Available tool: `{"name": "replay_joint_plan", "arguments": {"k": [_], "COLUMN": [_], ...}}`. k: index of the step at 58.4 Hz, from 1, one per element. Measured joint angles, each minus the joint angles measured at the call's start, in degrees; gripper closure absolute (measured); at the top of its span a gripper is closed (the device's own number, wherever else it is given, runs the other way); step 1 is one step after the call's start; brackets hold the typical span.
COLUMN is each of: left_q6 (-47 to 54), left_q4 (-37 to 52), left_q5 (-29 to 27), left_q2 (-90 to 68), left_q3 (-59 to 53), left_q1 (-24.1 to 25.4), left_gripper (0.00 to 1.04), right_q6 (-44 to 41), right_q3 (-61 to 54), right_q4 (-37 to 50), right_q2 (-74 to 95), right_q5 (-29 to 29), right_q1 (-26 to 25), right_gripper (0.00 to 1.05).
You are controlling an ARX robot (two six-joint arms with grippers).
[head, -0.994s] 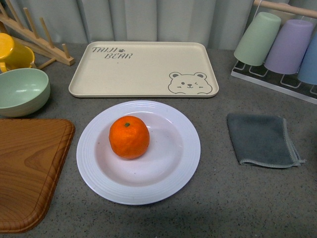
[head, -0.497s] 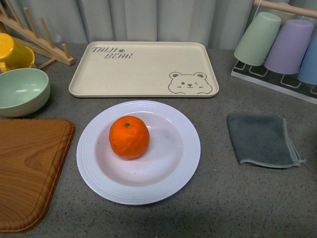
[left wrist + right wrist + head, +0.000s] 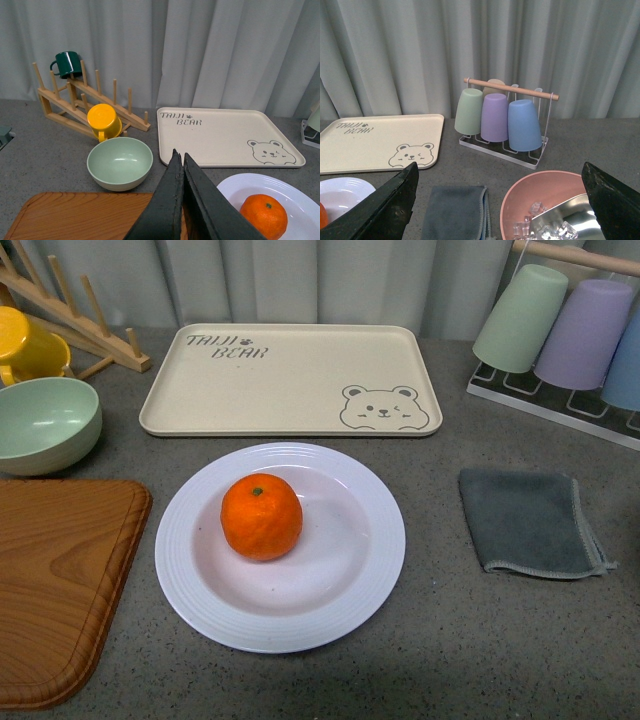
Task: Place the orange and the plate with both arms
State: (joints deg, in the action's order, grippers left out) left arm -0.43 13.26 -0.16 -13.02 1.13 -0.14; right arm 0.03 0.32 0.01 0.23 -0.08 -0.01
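The bright round orange lies in the ridged white plate on the grey bench, between a cut-off wooden board and a grey cloth. The left pincer is closed and empty; the right pincer is spread wide and empty.

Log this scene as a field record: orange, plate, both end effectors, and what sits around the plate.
orange: resting in the plate, left of its centre, stem spot up
plate: on the grey counter, in front of the bear tray
left end effector: shut, holding nothing
right end effector: open wide, holding nothing
left of plate: wooden board, green bowl
right of plate: grey cloth, cup rack
arms in front view: none
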Motion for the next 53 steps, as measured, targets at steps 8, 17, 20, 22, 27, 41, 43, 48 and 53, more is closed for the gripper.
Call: {"name": "replay_joint_plan", "arguments": {"k": [8,17,20,22,27,41,43,48,53], "left_q6": [0.0,0.0,0.0,0.0,0.0,0.0,0.0,0.0,0.0], "left_q4": [-2.1,-11.1,-12.7,-13.0,-13.1,-13.2,-13.2,-13.2,-13.2], "left_q5": [0.0,0.2,0.2,0.2,0.1,0.2,0.2,0.1,0.1], "left_q2": [2.1,9.1,11.8,12.6,12.7,12.8,12.8,12.8,12.8], "left_q3": [0.0,0.0,0.0,0.0,0.0,0.0,0.0,0.0,0.0], "left_q1": [0.0,0.0,0.0,0.0,0.0,0.0,0.0,0.0,0.0], "left_gripper": [1.01,1.01,1.01,1.01,1.01,0.68,0.61,0.47,0.31], "right_q6": [0.0,0.0,0.0,0.0,0.0,-9.7,-11.0,-11.0,-7.7], "right_q3": [0.0,0.0,0.0,0.0,0.0,1.0,1.0,2.0,5.2], "right_q4": [0.0,0.0,0.0,0.0,0.0,0.7,5.0,14.9,25.4], "right_q2": [0.0,0.0,0.0,0.0,0.0,8.0,12.7,24.4,40.1], "right_q5": [0.0,0.0,0.0,0.0,0.0,-3.5,-2.0,-0.2,-0.5], "right_q1": [0.0,0.0,0.0,0.0,0.0,1.1,2.7,5.7,8.1], "right_gripper": [0.09,0.09,0.09,0.09,0.09,0.09,0.09,0.09,0.09]}}
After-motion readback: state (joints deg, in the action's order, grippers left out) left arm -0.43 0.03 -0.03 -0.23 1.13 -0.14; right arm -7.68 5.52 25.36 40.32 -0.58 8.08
